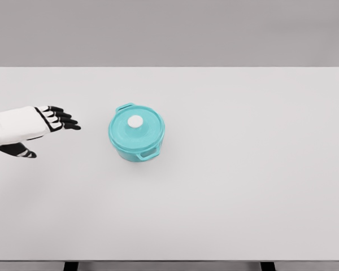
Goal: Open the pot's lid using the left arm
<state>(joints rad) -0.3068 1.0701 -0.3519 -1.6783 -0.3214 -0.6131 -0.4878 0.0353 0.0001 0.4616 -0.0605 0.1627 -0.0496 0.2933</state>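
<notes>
A teal pot [137, 135] stands left of the table's middle, with two side handles. Its teal lid [138, 125] sits closed on top and carries a white round knob [135, 121]. My left hand [52, 130] reaches in from the left edge, a short way left of the pot and apart from it. Its black fingers [64, 119] are stretched toward the pot and the thumb [20, 151] hangs below; it holds nothing. The right arm does not show.
The white table [243, 169] spreads across the whole view, with its far edge at the top against a grey wall and its front edge at the bottom.
</notes>
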